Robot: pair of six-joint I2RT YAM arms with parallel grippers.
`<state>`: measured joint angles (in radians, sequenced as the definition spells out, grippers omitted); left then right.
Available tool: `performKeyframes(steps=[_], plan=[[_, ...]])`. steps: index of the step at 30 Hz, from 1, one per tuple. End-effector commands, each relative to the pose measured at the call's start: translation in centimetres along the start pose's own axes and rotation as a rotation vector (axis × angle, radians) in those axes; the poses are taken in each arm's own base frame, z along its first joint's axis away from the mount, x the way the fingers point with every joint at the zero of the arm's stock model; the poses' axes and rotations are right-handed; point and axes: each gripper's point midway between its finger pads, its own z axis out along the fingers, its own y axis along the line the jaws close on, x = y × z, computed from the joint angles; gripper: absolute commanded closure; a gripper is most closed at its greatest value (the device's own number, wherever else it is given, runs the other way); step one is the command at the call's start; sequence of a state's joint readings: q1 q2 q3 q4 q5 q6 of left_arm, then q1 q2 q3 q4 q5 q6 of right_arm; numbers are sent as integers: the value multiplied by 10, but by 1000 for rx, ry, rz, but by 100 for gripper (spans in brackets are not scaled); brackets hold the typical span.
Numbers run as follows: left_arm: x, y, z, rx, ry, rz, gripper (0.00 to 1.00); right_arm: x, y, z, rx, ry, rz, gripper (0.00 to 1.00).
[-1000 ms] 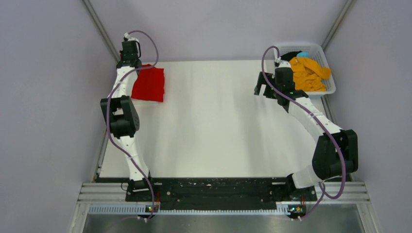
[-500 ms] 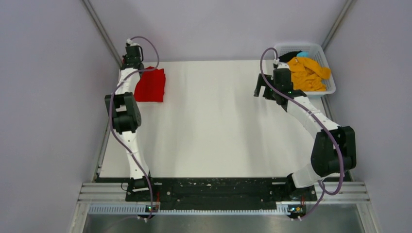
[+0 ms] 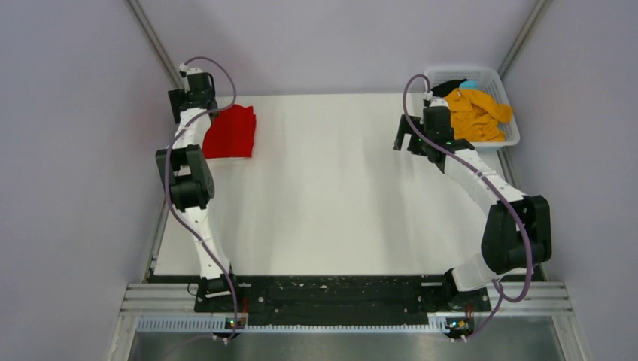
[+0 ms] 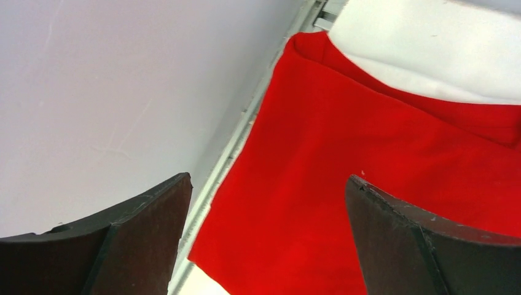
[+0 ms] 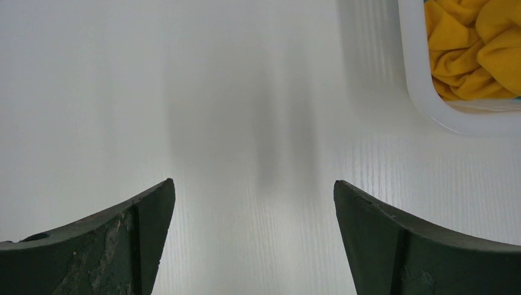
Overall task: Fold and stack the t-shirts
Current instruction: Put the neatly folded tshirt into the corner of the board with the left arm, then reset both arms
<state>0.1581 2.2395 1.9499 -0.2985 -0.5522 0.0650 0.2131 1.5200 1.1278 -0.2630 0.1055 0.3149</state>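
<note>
Stacking seems to be the reason why the folded bright red short-sleeved t-shirt lies flat at the far left corner of the white table, close to the wall. I judge that this corner serves as the pile place, which leaves the middle free for folding.

The left gripper hangs above the far left part of this shirt with its two dark fingers spread wide. Between them only red cloth and the grey wall show, and nothing is pinched. Whether the tips touch the cloth I cannot tell.

The crumpled orange-yellow t-shirt waits in the white plastic lattice basket at the far right corner. Something dark lies behind it, perhaps another shirt.

The right gripper hovers over bare table just beside the basket, on its left side, and its fingers are also fully apart and empty. Probably it stands there in order to reach into the basket for the next shirt. One shirt looks finished, and the ones in the basket are not yet folded.
</note>
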Motion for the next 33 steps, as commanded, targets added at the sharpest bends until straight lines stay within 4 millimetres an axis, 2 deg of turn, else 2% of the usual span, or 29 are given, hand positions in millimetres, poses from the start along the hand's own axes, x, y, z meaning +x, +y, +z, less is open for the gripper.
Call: performKeyframes(steps=[1, 5, 6, 8, 10, 12, 14, 16, 18, 19, 22, 23, 25, 27, 33], plan=[[-53, 3, -48, 123, -110, -200, 1, -29, 1, -13, 7, -80, 14, 1], [-57, -21, -87, 283, -120, -235, 1, -27, -1, -18, 15, -89, 34, 1], [-51, -30, -98, 327, -115, -252, 1, -27, -2, -19, 16, -90, 37, 1], [-49, -44, -131, 436, -131, -333, 1, -22, -2, -23, 13, -86, 48, 1], [-44, -58, -172, 586, -134, -444, 1, -12, -6, -26, 21, -76, 65, 1], [-26, -78, -214, 751, -123, -524, 1, 1, -13, -30, 43, -67, 85, 1], [-12, -100, -259, 869, -159, -534, 1, 13, -22, -34, 72, -66, 96, 1], [15, -117, -298, 928, -157, -480, 1, 26, -29, -40, 89, -66, 103, 1], [51, -139, -333, 991, -119, -410, 1, 39, -34, -45, 89, -68, 110, 1], [70, -146, -343, 1019, -79, -401, 1, 52, -38, -46, 90, -55, 112, 1], [123, -160, -367, 1114, 46, -396, 1, 69, -41, -51, 69, -75, 133, 1], [144, -159, -365, 1096, 83, -391, 1, 73, -41, -54, 59, -85, 138, 1], [162, -153, -360, 1045, 100, -400, 1, 78, -43, -58, 51, -97, 148, 1], [168, -145, -353, 996, 98, -402, 1, 78, -45, -63, 53, -116, 149, 1], [158, -140, -350, 958, 72, -387, 1, 72, -54, -70, 99, -157, 169, 1]])
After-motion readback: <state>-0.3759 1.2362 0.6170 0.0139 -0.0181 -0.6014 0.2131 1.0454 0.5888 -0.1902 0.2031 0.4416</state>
